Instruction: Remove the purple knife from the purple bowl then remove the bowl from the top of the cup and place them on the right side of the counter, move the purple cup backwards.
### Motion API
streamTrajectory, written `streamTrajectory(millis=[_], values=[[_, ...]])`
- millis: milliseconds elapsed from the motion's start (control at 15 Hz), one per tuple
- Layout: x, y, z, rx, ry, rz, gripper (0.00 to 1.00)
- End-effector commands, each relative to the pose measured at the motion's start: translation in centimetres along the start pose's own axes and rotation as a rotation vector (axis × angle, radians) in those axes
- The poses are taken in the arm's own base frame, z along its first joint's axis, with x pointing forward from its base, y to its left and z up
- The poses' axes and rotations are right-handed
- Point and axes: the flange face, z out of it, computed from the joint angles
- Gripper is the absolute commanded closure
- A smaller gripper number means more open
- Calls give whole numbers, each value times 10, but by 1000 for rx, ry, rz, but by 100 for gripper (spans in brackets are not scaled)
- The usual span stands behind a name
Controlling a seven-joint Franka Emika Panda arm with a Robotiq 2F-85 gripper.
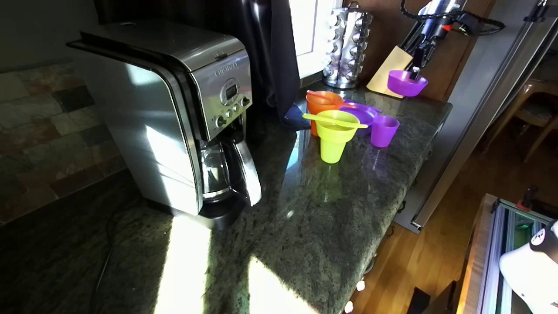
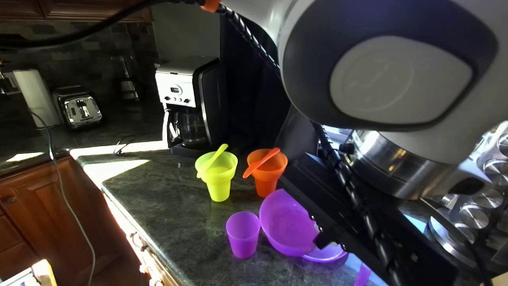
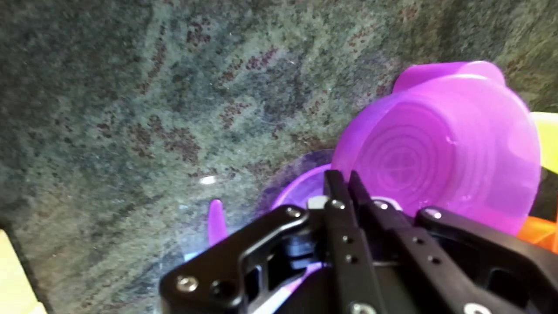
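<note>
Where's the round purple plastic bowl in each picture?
In an exterior view, the round purple plastic bowl is near the upper right.
In an exterior view, the bowl is low, just right of middle.
In the wrist view, the bowl is right of centre.
Shared landmark: the tapered yellow-green plastic cup, cut off in the wrist view.

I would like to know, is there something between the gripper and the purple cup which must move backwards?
Yes: the purple bowl, which the gripper holds by its rim. In the wrist view it lies between the gripper and the purple cup, hiding part of the cup. The bowl probably needs setting down first.
</note>
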Motion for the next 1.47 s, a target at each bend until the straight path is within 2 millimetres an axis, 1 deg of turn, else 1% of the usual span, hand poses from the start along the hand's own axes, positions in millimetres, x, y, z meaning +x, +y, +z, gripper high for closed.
streamTrajectory(millis=[0,133,333,467,600,800,1133,1200,1400], values=[[4,41,16,25,20,155,99],[6,61,28,44,18,227,99],[18,84,48,52,14,337,99],[25,99,56,80,14,437,99],[36,108,59,115,26,528,99],[56,114,58,127,45,624,99],[93,117,58,65,51,828,99],[97,118,61,60,45,849,99],[105,118,74,60,0,820,99]])
